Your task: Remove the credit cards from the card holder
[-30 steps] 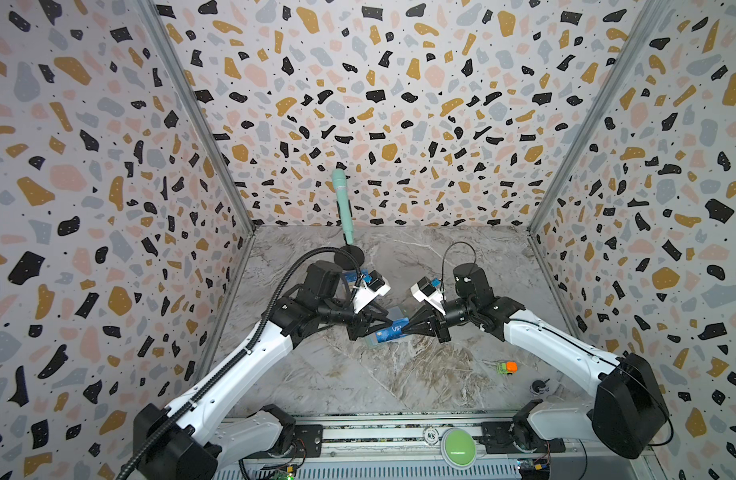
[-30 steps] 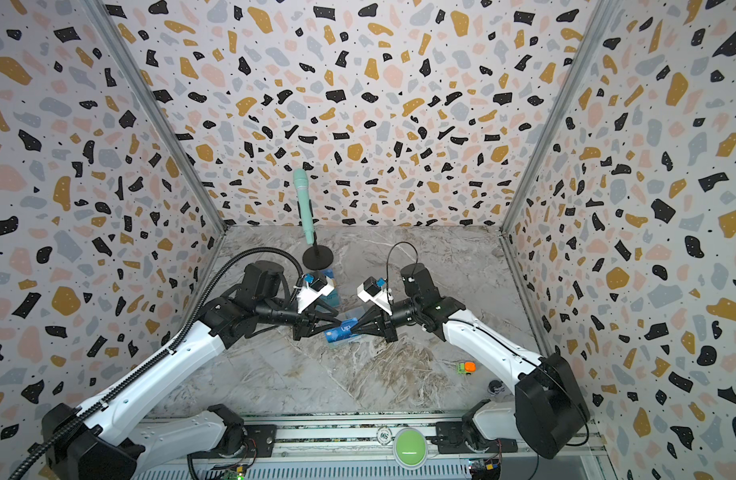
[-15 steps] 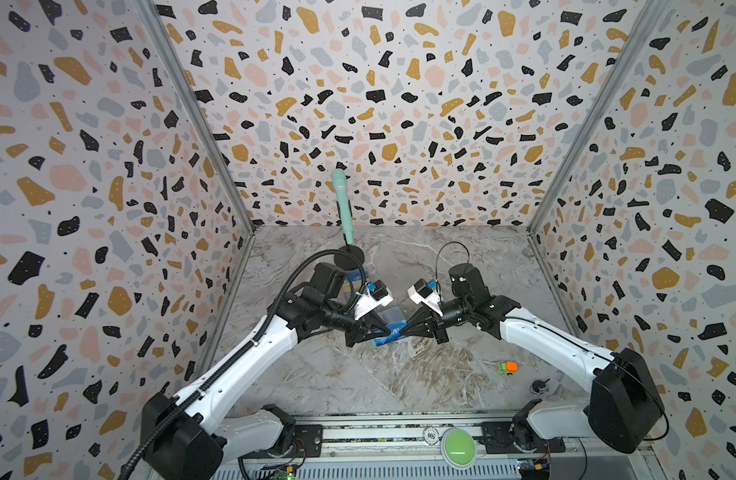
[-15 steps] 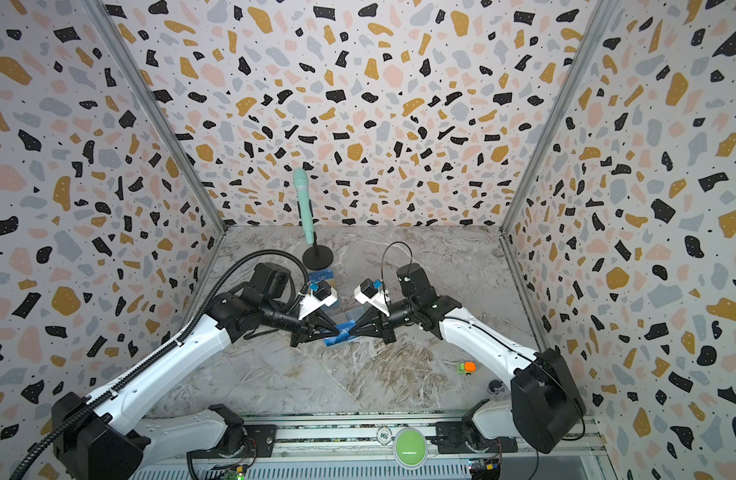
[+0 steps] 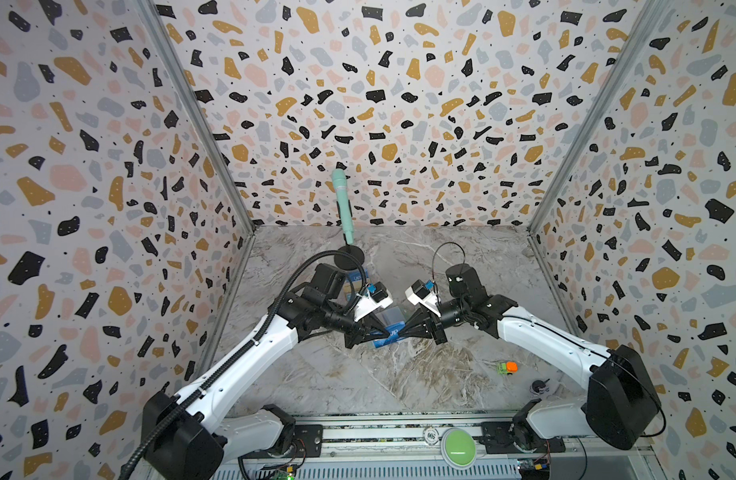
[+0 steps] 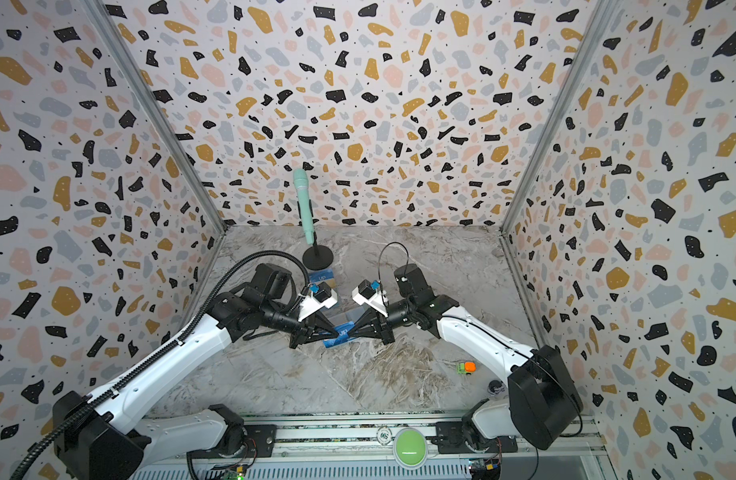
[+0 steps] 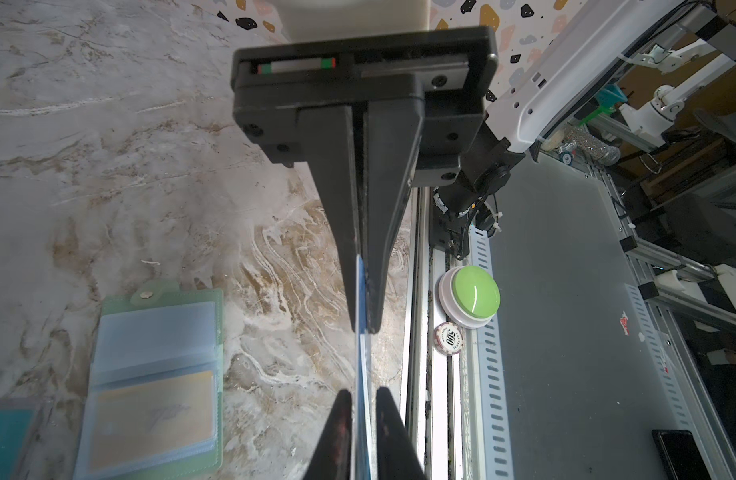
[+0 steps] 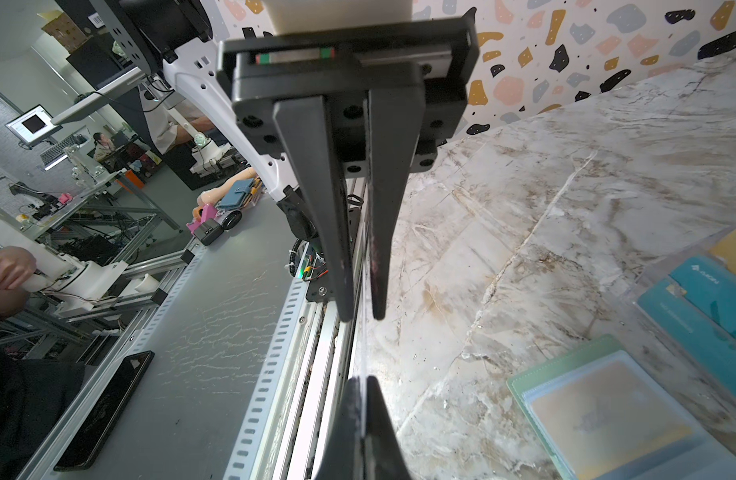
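Note:
A dark blue credit card (image 5: pixel 383 338) hangs above the table between both grippers. My right gripper (image 5: pixel 401 332) is shut on one end of it, and the card shows edge-on (image 7: pixel 361 299) in the left wrist view. My left gripper (image 7: pixel 360 399) straddles the opposite end, jaws narrowly open, a thin gap showing beside the card. The mint-green card holder (image 7: pixel 150 374) lies open on the table just behind the grippers. A golden yellow credit card (image 7: pixel 154 415) sits in one of its pale blue sleeves. The right wrist view shows the holder (image 8: pixel 607 415) too.
A clear tiered stand with cards (image 5: pixel 355 282) stands behind the left gripper, by a mint microphone on a round black base (image 5: pixel 343 208). A small green and orange toy (image 5: pixel 506 367) lies front right. On the front rail are a green button (image 5: pixel 457 442) and a poker chip (image 5: pixel 431 435).
My left gripper has come in toward the right gripper, and its jaws have narrowed around the free end of the blue card. The right gripper has kept its grip on the card.

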